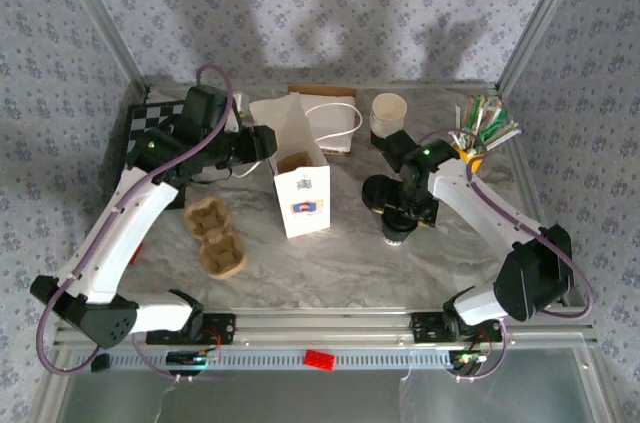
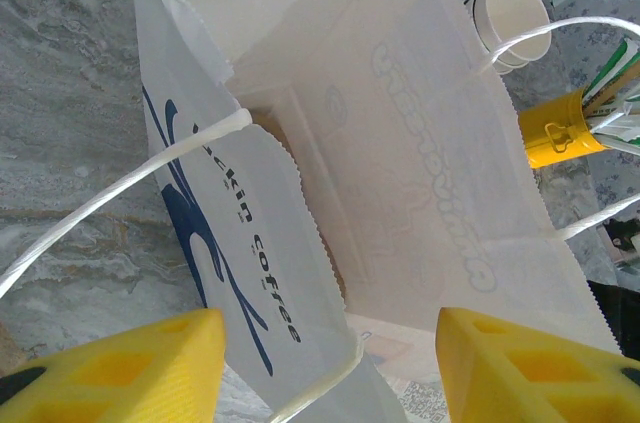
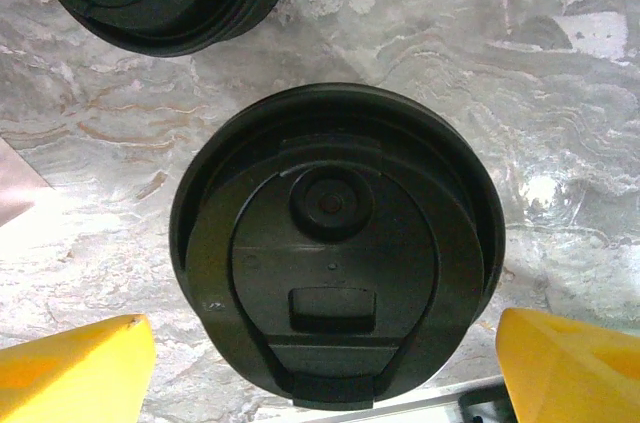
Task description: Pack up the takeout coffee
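Note:
The takeout coffee [image 3: 335, 243] stands on the marble table, its round black lid facing my right wrist camera. My right gripper [image 3: 325, 373] hovers just above it, open, with one yellow finger on each side of the lid and neither touching it. From above, that cup [image 1: 398, 231] sits right of the white paper bag [image 1: 300, 183], mostly hidden under the right gripper [image 1: 405, 208]. The bag stands upright with its mouth open. My left gripper [image 2: 330, 368] is open astride the bag's near top edge [image 2: 250, 243], at the bag's left rim [image 1: 268, 146].
Loose black lids [image 1: 377, 193] lie just left of the cup. A stack of lidless cups [image 1: 388, 115] and a yellow holder of stirrers [image 1: 480, 138] stand at the back right. A brown cup carrier [image 1: 215, 235] lies left of the bag. Something brown [image 1: 297, 161] sits inside the bag.

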